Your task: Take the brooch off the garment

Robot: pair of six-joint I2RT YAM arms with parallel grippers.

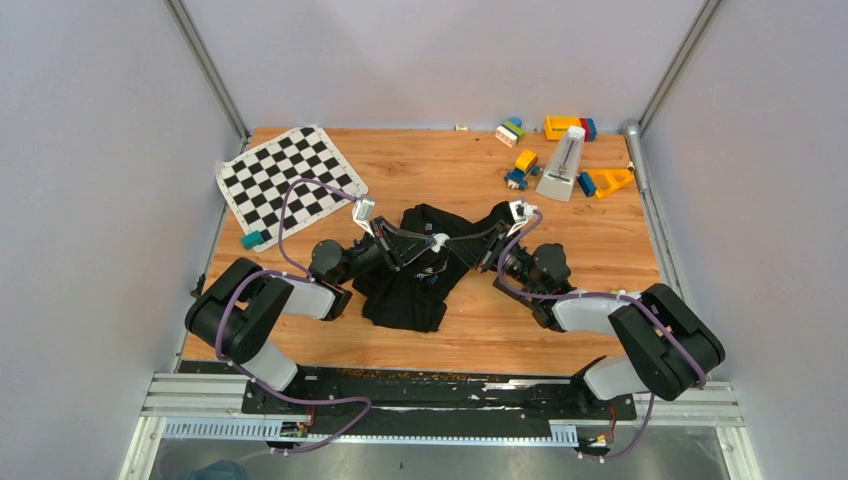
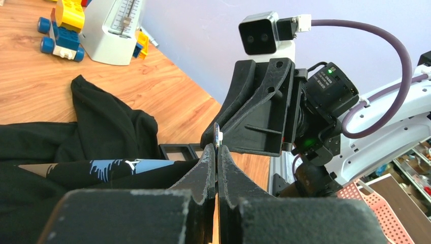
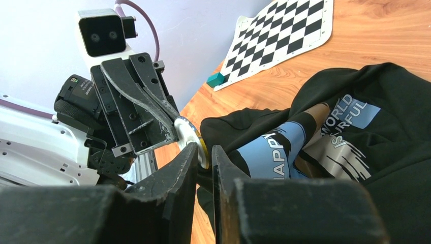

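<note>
The garment point(image 1: 415, 275), a black T-shirt with a blue, white and grey print, lies bunched mid-table and is tented up towards the brooch point(image 1: 437, 240), a small white disc. My left gripper point(image 1: 425, 243) is shut on the brooch, which shows edge-on between its tips in the left wrist view point(image 2: 217, 136). My right gripper point(image 1: 452, 243) meets it from the other side. In the right wrist view the brooch point(image 3: 189, 134) has a yellow rim. The right gripper point(image 3: 204, 152) is still part open at the brooch's back edge.
A black-and-white chequered mat point(image 1: 290, 180) lies at the back left with a teal block point(image 1: 251, 240) beside it. Toy blocks point(image 1: 520, 165) and a white metronome point(image 1: 563, 165) stand at the back right. Black square frames point(image 2: 178, 151) lie by the shirt.
</note>
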